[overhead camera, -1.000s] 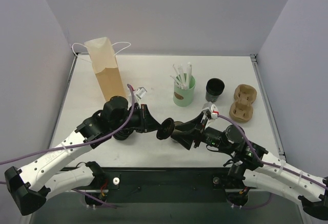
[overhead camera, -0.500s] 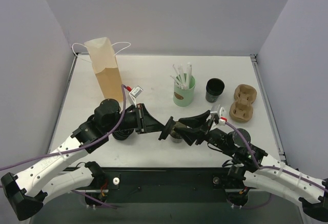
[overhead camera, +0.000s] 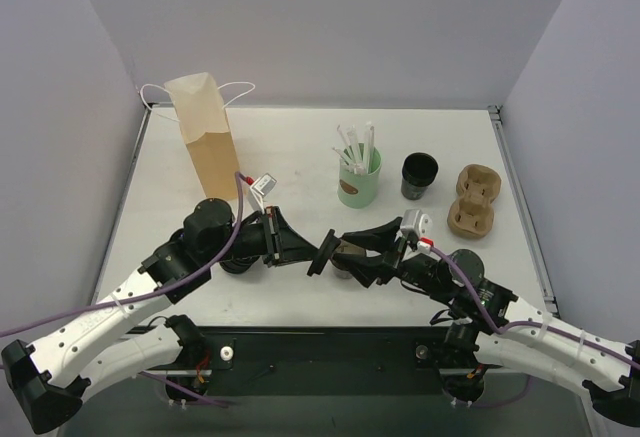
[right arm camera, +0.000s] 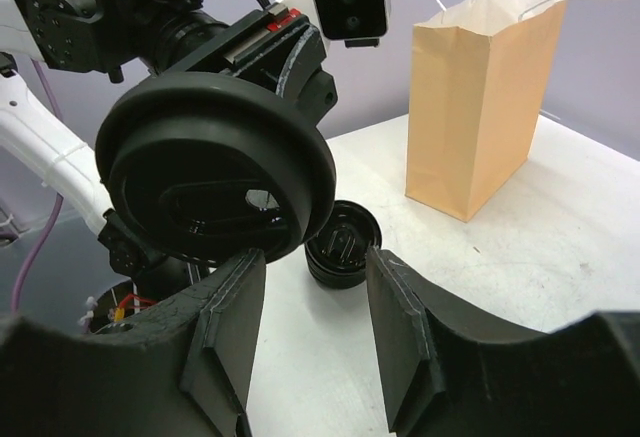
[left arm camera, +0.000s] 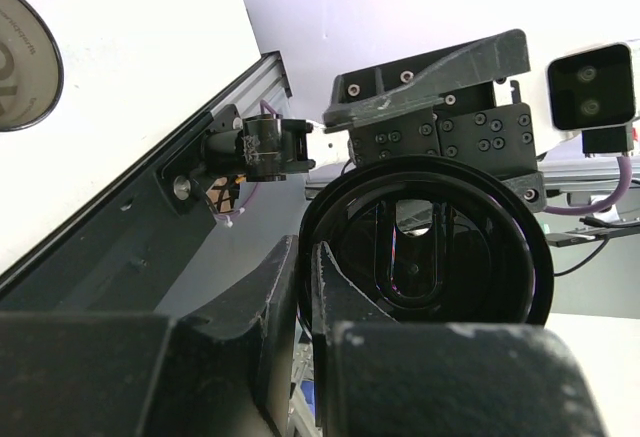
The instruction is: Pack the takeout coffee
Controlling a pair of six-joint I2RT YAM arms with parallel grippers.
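The black paper cup point(overhead camera: 419, 175) stands open, without a lid, at the back right beside the mint-green cup. My left gripper point(overhead camera: 303, 249) is shut on the rim of a round black lid point(overhead camera: 322, 253) and holds it on edge above the table's front middle. In the left wrist view the fingers point(left arm camera: 285, 287) pinch the lid point(left arm camera: 440, 247). My right gripper point(overhead camera: 352, 255) is open and faces the lid from the right. In the right wrist view its gripper point(right arm camera: 315, 267) is spread just below the lid point(right arm camera: 215, 162), with one finger under its rim.
A tan paper bag point(overhead camera: 205, 137) stands at the back left. The mint-green cup with straws point(overhead camera: 359, 179) is at the back centre, and a cardboard cup carrier point(overhead camera: 472, 200) at the right. A squat stack of black lids point(right arm camera: 343, 245) sits under the left arm.
The right gripper's fingers have spread apart beside the lid. Both wrists shifted slightly; the lid stays in the left gripper at the same spot.
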